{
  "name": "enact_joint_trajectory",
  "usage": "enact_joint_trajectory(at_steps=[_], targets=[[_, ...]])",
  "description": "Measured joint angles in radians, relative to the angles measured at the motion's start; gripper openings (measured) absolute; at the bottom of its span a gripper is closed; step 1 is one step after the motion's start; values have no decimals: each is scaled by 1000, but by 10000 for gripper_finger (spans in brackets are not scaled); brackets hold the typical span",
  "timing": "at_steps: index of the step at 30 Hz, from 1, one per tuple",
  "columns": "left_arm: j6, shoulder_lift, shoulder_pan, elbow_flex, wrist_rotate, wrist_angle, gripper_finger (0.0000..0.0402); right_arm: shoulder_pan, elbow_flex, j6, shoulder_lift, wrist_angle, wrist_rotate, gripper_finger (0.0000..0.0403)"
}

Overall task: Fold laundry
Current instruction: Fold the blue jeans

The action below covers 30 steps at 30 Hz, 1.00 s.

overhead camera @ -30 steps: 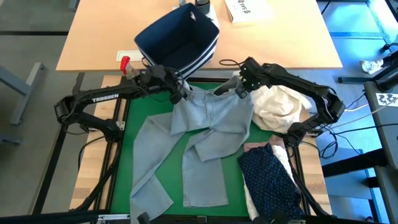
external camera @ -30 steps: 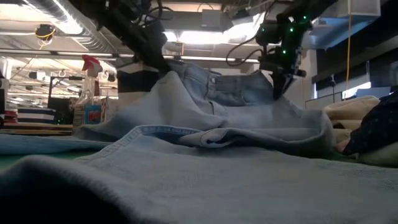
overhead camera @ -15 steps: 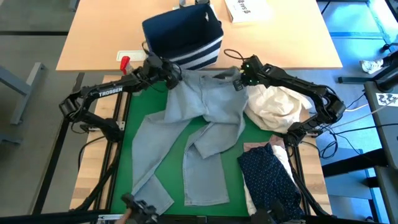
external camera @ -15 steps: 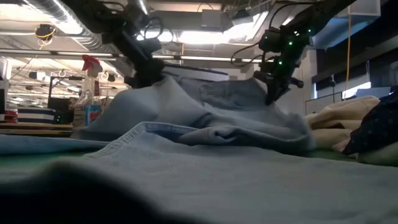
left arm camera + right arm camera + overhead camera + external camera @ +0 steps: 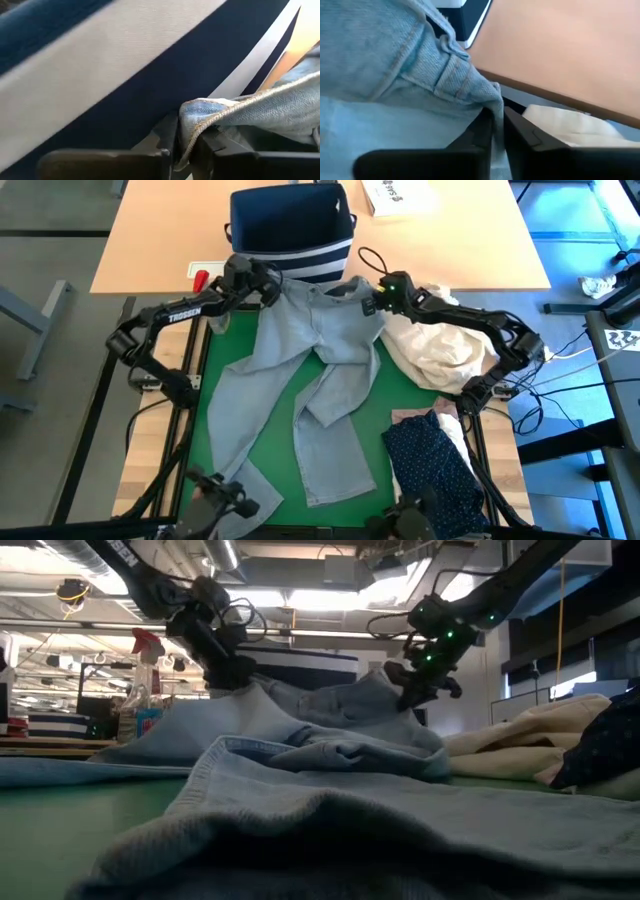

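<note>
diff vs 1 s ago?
Both tools dragged the light grey jeans by the waistband toward the far edge, stretching them out flatter. The left tool and right tool stay shut on the waistband corners. The navy striped bin, askew before, now sits squarer to the table. Cream bundle and dotted shirt unchanged.

I see a tan wooden tabletop [image 5: 150, 240] behind the green mat [image 5: 200, 380], grey floor [image 5: 50, 310] around it (bright ceiling lights [image 5: 330, 598] overhead).
</note>
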Motion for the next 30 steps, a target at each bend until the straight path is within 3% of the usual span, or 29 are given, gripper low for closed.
enact_joint_trajectory(at_steps=[7,13,20,27,30], targets=[[-25,9,6,168,17,-210,99,0,40,22,24,12,-4,153],[-89,7,4,372,97,-596,143,0,192,-28,4,-221,-21,228],[-101,4,2,508,141,-869,157,34,364,-63,3,-494,-94,245],[-108,-32,-56,561,363,-1065,157,202,392,-48,0,-638,-303,246],[-125,-56,-101,562,508,-1119,157,319,375,-41,0,-633,-338,246]])
